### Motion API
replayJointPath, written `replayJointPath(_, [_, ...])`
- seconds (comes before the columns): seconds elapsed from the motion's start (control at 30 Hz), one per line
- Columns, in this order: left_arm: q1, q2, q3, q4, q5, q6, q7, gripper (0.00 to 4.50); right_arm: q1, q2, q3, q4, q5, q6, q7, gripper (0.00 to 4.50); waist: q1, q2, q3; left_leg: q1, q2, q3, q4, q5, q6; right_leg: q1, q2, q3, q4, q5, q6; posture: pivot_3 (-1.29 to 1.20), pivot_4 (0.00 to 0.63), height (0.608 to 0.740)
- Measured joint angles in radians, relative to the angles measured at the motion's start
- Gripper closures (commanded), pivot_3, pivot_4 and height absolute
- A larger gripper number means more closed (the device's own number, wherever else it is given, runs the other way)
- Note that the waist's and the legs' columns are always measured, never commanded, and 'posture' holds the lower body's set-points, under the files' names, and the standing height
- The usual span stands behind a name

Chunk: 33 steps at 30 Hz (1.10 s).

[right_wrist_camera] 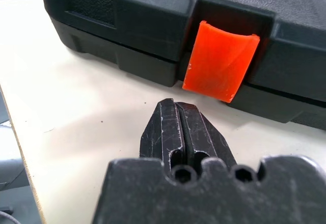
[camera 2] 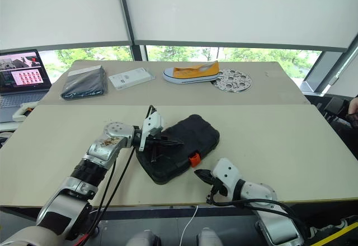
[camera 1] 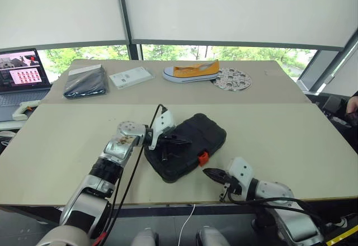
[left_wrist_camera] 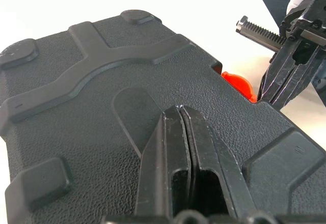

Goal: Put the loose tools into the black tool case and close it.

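Right wrist view: clenched right fingers (right_wrist_camera: pixel 178 113) just short of case latch (right_wrist_camera: pixel 220 61), L fingers (left_wrist_camera: pixel 179 119) clenched on lid.

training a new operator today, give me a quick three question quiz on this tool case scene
1. True or false: the black textured plastic tool case lies with its lid down.
2. Which gripper's shut fingers rest on the case lid? A) left gripper B) right gripper
3. What colour is the small plastic latch that the right gripper's fingers point at?

Key: 1 true. 2 A. 3 orange; its lower edge seems to stand out from the case.
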Motion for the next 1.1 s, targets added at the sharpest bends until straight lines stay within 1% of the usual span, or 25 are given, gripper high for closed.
replayJointPath(0.07, [0.000, 0.000, 0.000, 0.000, 0.000, 0.000, 0.000, 4.42, -0.025, 0.004, -0.001, 0.002, -0.001, 0.000, -0.005, 4.50, 0.000, 0.000, 0.000, 0.000, 0.000, 0.000, 0.000, 0.000, 0.000, -0.001, 0.000, 0.000, 0.000, 0.000, 0.000, 0.00, 0.150, 0.740])
replayJointPath(0.43, [-0.002, 0.011, 0.001, 0.001, 0.001, 0.000, 0.003, 4.42, -0.058, 0.025, 0.000, 0.063, -0.002, -0.004, -0.007, 4.50, -0.007, -0.001, 0.000, 0.001, 0.002, -0.001, -0.001, 0.000, -0.001, -0.002, 0.000, 0.000, -0.001, 0.000, 0.000, 0.00, 0.150, 0.740])
replayJointPath(0.53, [-0.001, 0.012, 0.001, 0.001, 0.001, 0.000, 0.003, 4.42, -0.063, 0.036, 0.004, 0.081, -0.009, -0.004, -0.009, 4.50, -0.007, -0.001, 0.001, 0.001, 0.002, -0.001, -0.001, 0.000, -0.001, -0.005, 0.000, 0.000, -0.001, 0.000, 0.000, 0.00, 0.150, 0.740])
replayJointPath(0.8, [0.003, 0.017, 0.001, -0.005, 0.001, 0.001, -0.004, 4.42, -0.089, 0.062, 0.018, 0.115, -0.019, -0.002, -0.016, 4.50, -0.006, 0.000, 0.002, -0.005, 0.000, 0.000, -0.001, 0.000, -0.001, -0.012, 0.000, 0.000, 0.000, 0.000, 0.000, 0.00, 0.150, 0.740])
replayJointPath(0.9, [0.006, 0.019, 0.001, -0.013, 0.001, 0.001, -0.002, 4.42, -0.092, 0.049, 0.019, 0.100, -0.016, 0.028, -0.014, 4.50, -0.006, 0.000, 0.002, -0.006, 0.000, 0.000, -0.001, 0.000, 0.000, -0.013, 0.000, 0.000, 0.000, 0.000, 0.000, 0.00, 0.150, 0.740])
replayJointPath(1.1, [0.012, 0.016, -0.001, -0.028, 0.001, 0.001, -0.006, 4.42, -0.059, -0.013, 0.002, 0.003, 0.005, 0.077, 0.010, 4.50, -0.002, 0.001, 0.001, -0.007, 0.000, 0.000, -0.001, 0.002, 0.003, -0.013, 0.000, 0.000, -0.001, 0.000, 0.000, 0.00, 0.150, 0.740])
